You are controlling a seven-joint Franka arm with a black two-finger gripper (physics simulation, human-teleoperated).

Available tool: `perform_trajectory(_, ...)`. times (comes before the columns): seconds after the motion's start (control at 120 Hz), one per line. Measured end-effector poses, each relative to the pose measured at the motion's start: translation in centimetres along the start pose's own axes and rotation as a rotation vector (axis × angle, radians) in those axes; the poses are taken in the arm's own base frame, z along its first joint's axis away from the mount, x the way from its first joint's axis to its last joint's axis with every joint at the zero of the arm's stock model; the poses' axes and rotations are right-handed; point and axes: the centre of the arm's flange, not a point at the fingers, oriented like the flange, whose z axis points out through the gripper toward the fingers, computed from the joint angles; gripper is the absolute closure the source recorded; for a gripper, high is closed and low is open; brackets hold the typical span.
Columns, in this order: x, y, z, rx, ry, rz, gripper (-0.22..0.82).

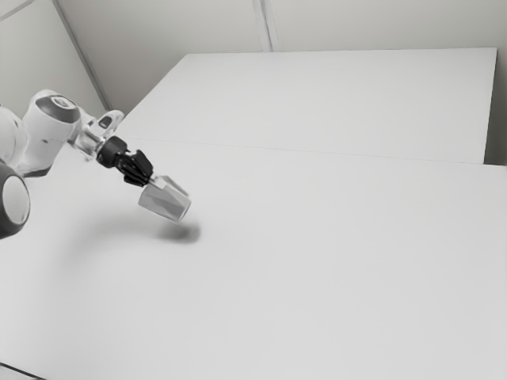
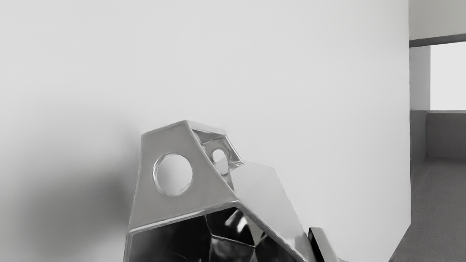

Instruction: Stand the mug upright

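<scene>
Mug (image 1: 164, 203), pale grey and faceted, hangs tilted just above the white table (image 1: 317, 277), in the exterior view's left part, between the near and far sides. It is not upright. Its soft shadow (image 1: 184, 233) lies close below it on the tabletop.

The gripper (image 1: 151, 180) is clamped on the mug, carrying it clear of the table at the fingertips. In the wrist view one finger (image 2: 324, 243) lies against the mug's outer wall; the contact on the opposite side is hidden. The mug's dark, shiny hollow (image 2: 171, 236) faces back toward the hand, its bright rim bent at sharp corners. Beyond that rim, a flat grey face (image 2: 145, 203) has a round hole through it, with a second, smaller hole beside it.

The arm (image 1: 55, 119) comes in from the exterior view's left and slopes down toward the right to reach the mug. On the far side, past a thin seam, stretches another white surface (image 1: 341, 95), with a pale wall (image 1: 380, 20) behind it. A thin dark cable (image 1: 20, 370) crosses the near left corner. The wrist view also takes in dark grey floor (image 2: 437, 203) past the white surface's edge.
</scene>
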Motion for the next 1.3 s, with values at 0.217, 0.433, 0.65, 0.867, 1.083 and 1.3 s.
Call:
perform_trajectory(0.217, 1.3, 7.9, 3.2, 0.353, -0.200, 0.091, 0.78)
perform_trajectory(0.433, 0.6, 10.5, 6.2, 0.645, -0.260, 0.120, 0.79)
perform_trajectory(0.65, -0.3, 9.0, 10.6, 0.754, -0.216, 0.098, 0.79)
perform_trajectory(0.867, -0.6, 8.6, 13.1, 0.822, -0.161, 0.089, 0.79)
perform_trajectory(1.083, -0.5, 8.9, 13.4, 0.841, -0.099, 0.057, 0.37)
perform_trajectory(1.3, -0.9, 14.1, 10.9, 0.862, -0.002, 0.079, 0.13)
